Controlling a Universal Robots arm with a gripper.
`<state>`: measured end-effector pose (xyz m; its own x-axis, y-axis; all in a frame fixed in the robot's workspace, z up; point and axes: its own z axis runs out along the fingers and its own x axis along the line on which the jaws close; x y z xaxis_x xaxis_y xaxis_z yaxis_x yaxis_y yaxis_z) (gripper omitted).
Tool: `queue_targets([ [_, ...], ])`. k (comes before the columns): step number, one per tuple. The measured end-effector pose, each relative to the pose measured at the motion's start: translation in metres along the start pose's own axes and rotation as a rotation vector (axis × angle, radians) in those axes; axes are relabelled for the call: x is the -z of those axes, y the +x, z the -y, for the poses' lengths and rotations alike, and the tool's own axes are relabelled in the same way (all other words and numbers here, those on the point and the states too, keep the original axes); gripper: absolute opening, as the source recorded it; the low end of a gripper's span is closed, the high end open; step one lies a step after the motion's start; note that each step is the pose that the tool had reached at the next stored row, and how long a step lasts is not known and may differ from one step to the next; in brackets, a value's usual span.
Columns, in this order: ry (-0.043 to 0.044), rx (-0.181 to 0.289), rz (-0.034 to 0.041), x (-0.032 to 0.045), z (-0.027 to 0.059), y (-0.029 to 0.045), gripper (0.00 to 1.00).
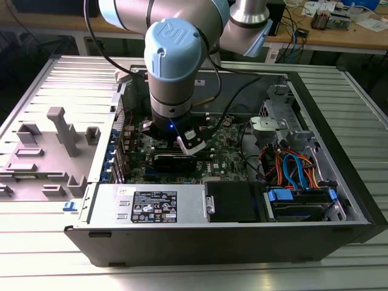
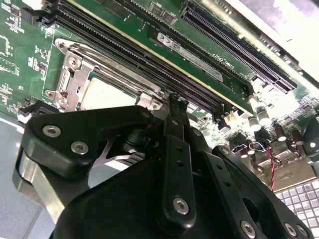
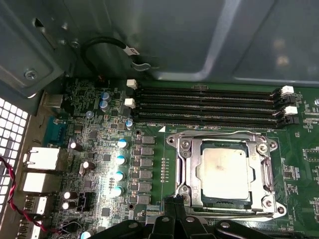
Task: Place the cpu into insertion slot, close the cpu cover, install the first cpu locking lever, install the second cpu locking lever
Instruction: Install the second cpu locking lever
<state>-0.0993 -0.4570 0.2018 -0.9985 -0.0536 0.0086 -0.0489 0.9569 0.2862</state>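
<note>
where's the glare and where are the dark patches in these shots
In the first wrist view, light pools on the green circuit board beside the small silver-topped capacitors, and the silvery-grey square cpu shines pale; the grey metal case wall sits dimmer. In the second wrist view, one corner washes out white, and the black tool looms dark. In the exterior view, the ribbed metal table glares.

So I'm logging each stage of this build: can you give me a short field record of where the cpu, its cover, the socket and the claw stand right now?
cpu: silvery square chip seated in the insertion slot
cpu cover: metal frame lying down flat around the chip
locking levers: wire lever runs along the socket edge nearest the memory slots
claw: fingers together, nothing between them, tips at the socket's edge
setting: open computer case on a table, arm reaching down inside
</note>
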Motion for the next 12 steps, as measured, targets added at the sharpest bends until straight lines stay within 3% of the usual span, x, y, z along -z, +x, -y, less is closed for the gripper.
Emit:
queue_targets([
  [12, 0.0004, 0.0, 0.0001, -0.0037, -0.0005, 0.0007, 0.11],
])
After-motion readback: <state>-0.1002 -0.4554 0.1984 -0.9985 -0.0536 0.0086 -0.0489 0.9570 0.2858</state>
